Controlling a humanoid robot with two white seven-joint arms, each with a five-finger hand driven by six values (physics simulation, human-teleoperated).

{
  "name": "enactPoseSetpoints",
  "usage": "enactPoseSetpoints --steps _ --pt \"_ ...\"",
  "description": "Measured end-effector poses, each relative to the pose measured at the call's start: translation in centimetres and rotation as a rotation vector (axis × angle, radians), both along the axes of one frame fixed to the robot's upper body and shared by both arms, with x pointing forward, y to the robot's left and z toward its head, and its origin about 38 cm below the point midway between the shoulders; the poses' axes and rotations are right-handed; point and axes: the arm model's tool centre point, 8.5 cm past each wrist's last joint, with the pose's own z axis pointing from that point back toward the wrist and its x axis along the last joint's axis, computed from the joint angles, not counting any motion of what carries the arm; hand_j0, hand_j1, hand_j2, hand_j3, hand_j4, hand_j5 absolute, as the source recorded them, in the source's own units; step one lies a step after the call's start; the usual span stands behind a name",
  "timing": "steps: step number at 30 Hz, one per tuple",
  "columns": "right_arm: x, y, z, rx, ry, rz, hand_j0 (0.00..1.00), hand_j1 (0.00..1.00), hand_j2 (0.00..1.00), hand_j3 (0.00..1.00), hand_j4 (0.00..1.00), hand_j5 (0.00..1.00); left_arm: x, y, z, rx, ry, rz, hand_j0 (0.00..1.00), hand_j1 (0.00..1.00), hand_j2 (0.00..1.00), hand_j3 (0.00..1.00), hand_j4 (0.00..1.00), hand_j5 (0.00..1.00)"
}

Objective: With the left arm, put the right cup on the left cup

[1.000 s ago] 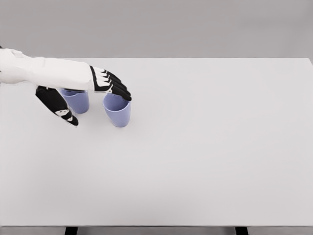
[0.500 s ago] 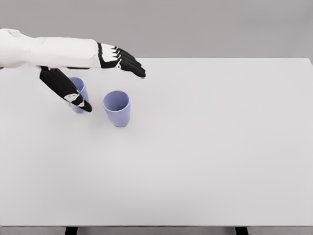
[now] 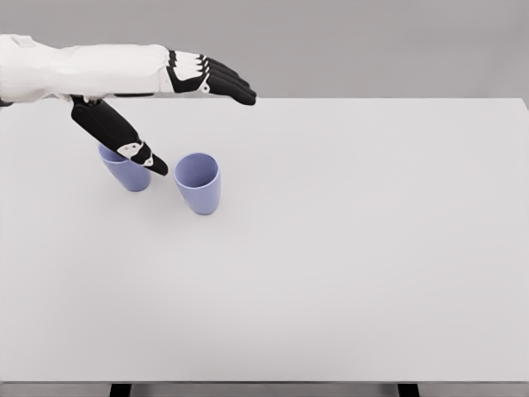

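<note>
While the white left arm reaches in from the upper left edge of the head view, the left robot hand (image 3: 169, 103) hangs above the far-left part of the white surface (image 3: 347, 248) with its fingers (image 3: 223, 81) stretched out straight and pointing right, and its thumb (image 3: 120, 139) angled down and to the right. It is released and grasps nothing. The black fingers lie close together, over the far edge of the surface, and none of them meets either cup.

Two pale blue cups stand upright on the surface, mouths open to the top, near each other but apart. The right cup (image 3: 198, 184) stands in full view, just right of the thumb tip and below the fingers; a small gap of bare surface shows between thumb tip and cup rim. The left cup (image 3: 128, 175) stands a little further back and to the left, with the thumb crossing in front of its upper part, so its rim is mostly hidden. Whether the thumb touches that cup cannot be told from this view.

Beneath the near edge of the surface two dark legs (image 3: 120, 389) show.
</note>
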Motion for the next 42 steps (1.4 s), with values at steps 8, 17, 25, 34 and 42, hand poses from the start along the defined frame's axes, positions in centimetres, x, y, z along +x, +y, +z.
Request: enactPoseSetpoints --steps 8,17,25,34,42 --pt "0.0 0.0 0.0 0.0 0.0 0.0 1.0 1.0 1.0 1.0 1.0 1.0 1.1 0.3 -3.3 0.006 0.086 0.039 1.0 1.0 1.0 1.0 1.0 1.0" --pt "0.0 0.0 0.0 0.0 0.0 0.0 1.0 1.0 1.0 1.0 1.0 1.0 3.0 1.5 -7.0 0.137 0.124 0.205 1.0 1.0 1.0 1.0 1.0 1.0" --pt "0.0 0.0 0.0 0.0 0.0 0.0 1.0 1.0 1.0 1.0 1.0 1.0 4.0 1.7 -9.5 0.202 0.119 0.243 1.0 1.0 1.0 1.0 1.0 1.0" --pt "0.0 0.0 0.0 0.0 0.0 0.0 1.0 1.0 1.0 1.0 1.0 1.0 5.4 1.6 -12.0 0.219 0.13 0.283 1.0 1.0 1.0 1.0 1.0 1.0" --pt "0.0 0.0 0.0 0.0 0.0 0.0 1.0 1.0 1.0 1.0 1.0 1.0 5.6 1.1 -12.3 0.217 0.127 0.28 1.0 1.0 1.0 1.0 1.0 1.0"
